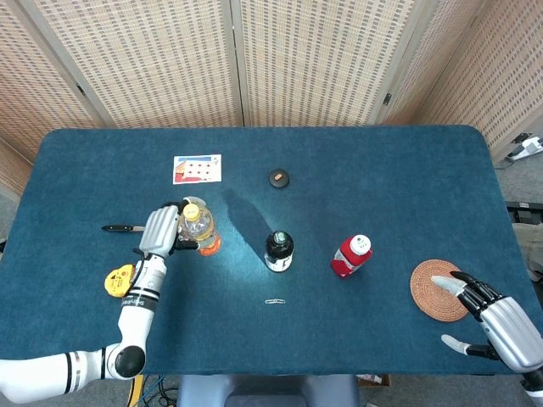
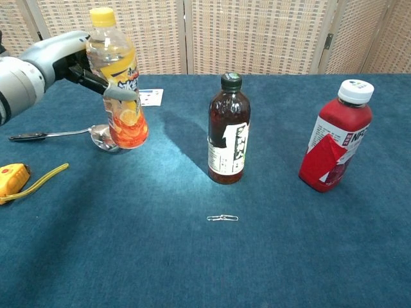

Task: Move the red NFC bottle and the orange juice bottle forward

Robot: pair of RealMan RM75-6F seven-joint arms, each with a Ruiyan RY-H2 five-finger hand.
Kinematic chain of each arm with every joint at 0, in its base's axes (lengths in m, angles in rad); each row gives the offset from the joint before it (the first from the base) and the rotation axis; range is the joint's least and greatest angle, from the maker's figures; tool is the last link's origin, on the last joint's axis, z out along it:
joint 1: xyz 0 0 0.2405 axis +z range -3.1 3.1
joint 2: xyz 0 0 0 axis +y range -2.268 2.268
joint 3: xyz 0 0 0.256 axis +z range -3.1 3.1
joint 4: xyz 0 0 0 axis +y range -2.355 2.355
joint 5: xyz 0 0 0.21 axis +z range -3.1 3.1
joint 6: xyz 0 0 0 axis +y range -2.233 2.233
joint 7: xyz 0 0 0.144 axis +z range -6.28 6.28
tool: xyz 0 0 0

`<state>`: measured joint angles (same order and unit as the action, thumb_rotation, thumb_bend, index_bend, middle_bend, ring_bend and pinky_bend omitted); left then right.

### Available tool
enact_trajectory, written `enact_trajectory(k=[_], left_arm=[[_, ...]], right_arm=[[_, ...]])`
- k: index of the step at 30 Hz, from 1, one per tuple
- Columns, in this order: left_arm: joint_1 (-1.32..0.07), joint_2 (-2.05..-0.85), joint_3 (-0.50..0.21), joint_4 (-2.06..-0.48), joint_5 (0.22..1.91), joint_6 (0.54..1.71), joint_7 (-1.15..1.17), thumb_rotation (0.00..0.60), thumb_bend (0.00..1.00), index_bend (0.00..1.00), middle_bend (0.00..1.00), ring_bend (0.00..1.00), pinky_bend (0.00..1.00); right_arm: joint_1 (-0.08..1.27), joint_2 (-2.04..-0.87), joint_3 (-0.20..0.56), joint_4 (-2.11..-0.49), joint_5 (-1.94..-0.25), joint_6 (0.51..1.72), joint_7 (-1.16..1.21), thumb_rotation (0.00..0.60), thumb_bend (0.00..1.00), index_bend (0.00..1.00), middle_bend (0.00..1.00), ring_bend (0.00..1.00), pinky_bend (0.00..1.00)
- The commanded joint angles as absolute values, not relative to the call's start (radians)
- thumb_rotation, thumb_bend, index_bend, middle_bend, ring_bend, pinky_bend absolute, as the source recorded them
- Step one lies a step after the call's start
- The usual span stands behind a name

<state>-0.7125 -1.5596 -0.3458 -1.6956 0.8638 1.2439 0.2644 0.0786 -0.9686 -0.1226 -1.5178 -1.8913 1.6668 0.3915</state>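
My left hand (image 1: 159, 229) (image 2: 70, 61) grips the orange juice bottle (image 1: 198, 227) (image 2: 118, 90), a clear bottle with a yellow cap and orange label, held upright and lifted off the blue table at the left. The red NFC bottle (image 1: 350, 255) (image 2: 334, 136) with its white cap stands untouched at the right of the middle. My right hand (image 1: 488, 311) hovers open near the table's front right corner, beside a coaster, holding nothing. It does not show in the chest view.
A dark brown bottle (image 1: 278, 250) (image 2: 229, 131) stands between the two task bottles. A spoon (image 2: 70, 133), a yellow tape measure (image 1: 120, 281), a card (image 1: 197, 168), a small dark cap (image 1: 278, 178), a paper clip (image 2: 222, 218) and a woven coaster (image 1: 439, 291) lie on the table.
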Motion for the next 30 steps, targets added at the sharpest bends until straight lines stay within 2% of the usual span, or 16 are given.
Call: enact_trajectory(k=[1, 9, 30], left_arm=[[-0.692, -1.549, -0.325, -1.717, 0.884, 1.261, 0.275, 0.6, 0.09, 0.59, 0.53, 0.34, 0.2], [-0.667, -1.555, -0.308, -1.715, 0.903, 1.268, 0.259, 0.6, 0.09, 0.59, 0.53, 0.34, 0.2], [-0.643, -1.635, -0.289, -1.551, 0.93, 1.21, 0.184, 0.6, 0.09, 0.55, 0.52, 0.34, 0.22]], right_arm=[[0.077, -0.969, -0.126, -1.519, -1.898, 1.671, 0.388, 0.6, 0.05, 0.18, 0.24, 0.14, 0.31], [0.075, -0.97, -0.131, -1.524, -1.913, 1.679, 0.373, 0.6, 0.05, 0.18, 0.24, 0.14, 0.31], [0.075, -0.967, -0.129, -1.522, -1.901, 1.684, 0.378, 0.6, 0.05, 0.18, 0.24, 0.14, 0.31]])
